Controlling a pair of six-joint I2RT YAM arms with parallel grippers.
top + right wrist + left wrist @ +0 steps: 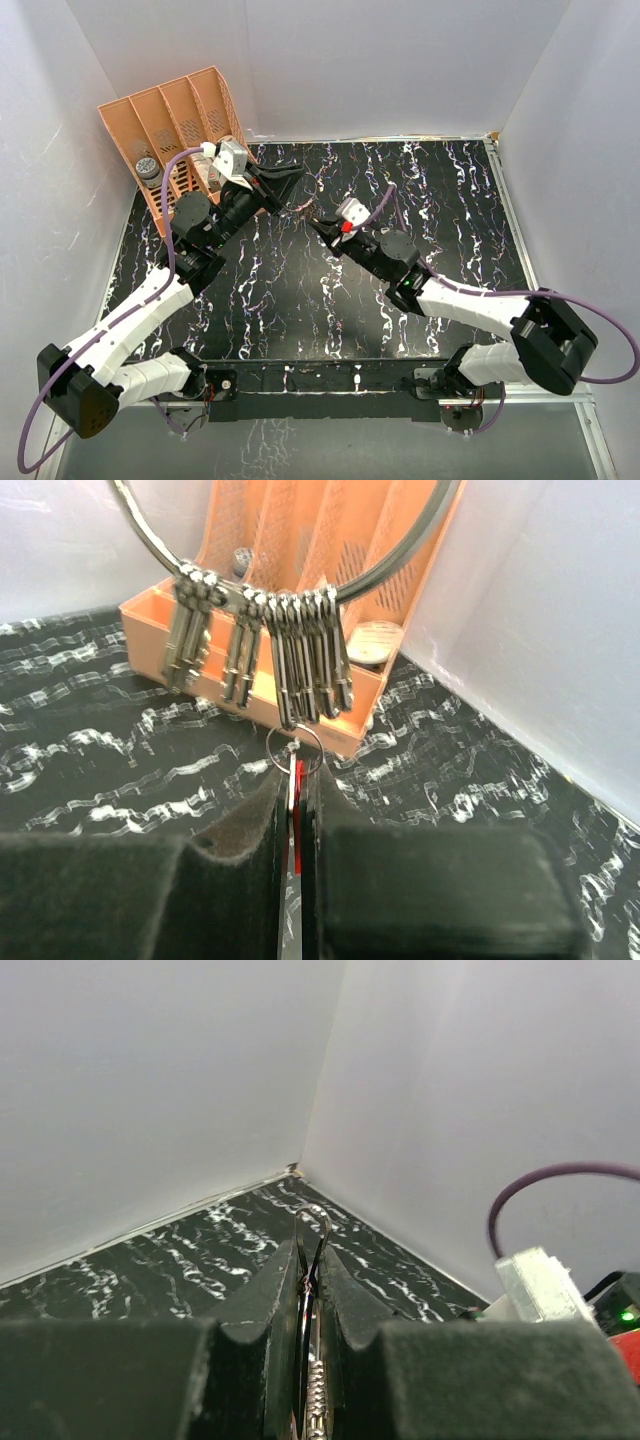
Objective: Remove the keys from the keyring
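Above the black, white-veined tabletop (330,320), the left gripper (312,1260) is clamped on the thin silvery wire keyring (410,545), which is held in the air between the arms. The right gripper (297,772) pinches the red-headed key (298,820), whose long axis runs back along its fingers. The plain silver keys (300,650) hang from the ring with their blades pointing down. A hard pull could tear the ring from the left fingers, or the thin key could slip free.

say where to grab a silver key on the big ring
Pinch the outermost silver key, right end of the row in the right wrist view, by its lower tip, from below. The keys hang tip-down, packed on the big ring, so only its flank is open.
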